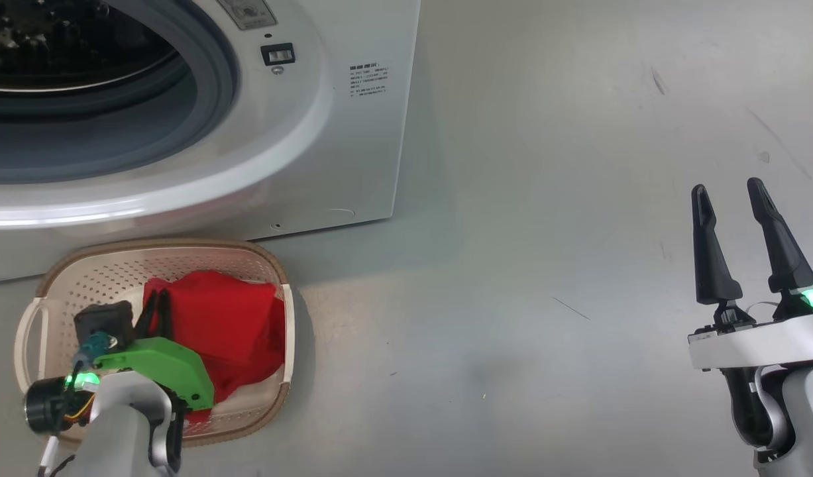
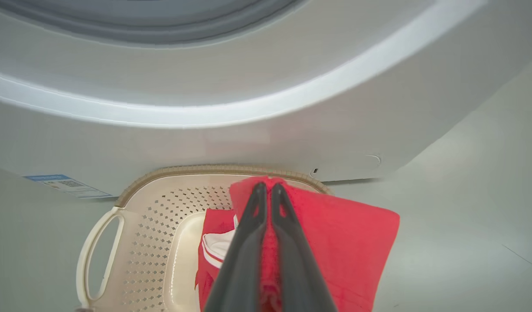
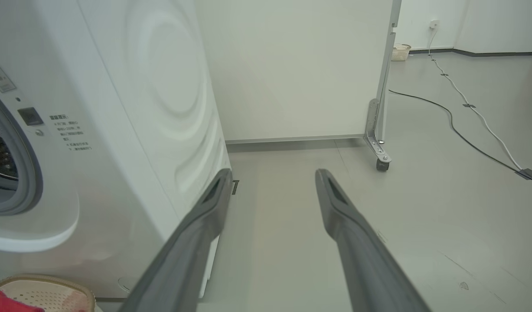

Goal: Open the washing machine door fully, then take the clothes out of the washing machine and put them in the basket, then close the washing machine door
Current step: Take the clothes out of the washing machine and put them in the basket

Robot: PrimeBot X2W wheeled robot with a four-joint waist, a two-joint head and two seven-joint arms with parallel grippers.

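**Down in the basket [image 1: 101,278], left jaws clenched on the clothes [image 1: 227,318]**

The cream basket stood on the grey floor [image 1: 545,232] just in front of the washing machine [image 1: 353,146], below its round mouth. The left gripper [image 1: 158,297] reached into the basket from the near side. Its jaws were pressed together on a fold of the bright red clothes. In the left wrist view the two dark fingers [image 2: 248,242] ran side by side, with red cloth pinched between them up to the tips.

From that grip the cloth spread across towards the basket's right rim. In the left wrist view one corner showed past the rim, though whether it hung outside the basket could not be told. Beneath it a second red piece with a white stripe [image 2: 218,245] lay on the basket's bottom.

The right gripper [image 1: 726,187] hovered well apart, far to the right over bare floor. Its jaws were released and spread wide, with nothing between them. In the right wrist view its fingers [image 3: 192,242] pointed along the machine's white side panel.

The machine's mouth showed its grey rubber ring [image 1: 214,66] and, inside, the dark steel drum [image 1: 61,40]. A small blue sticker [image 2: 53,180] sat at a lower corner of the front, near the basket's loop handle [image 2: 90,255].
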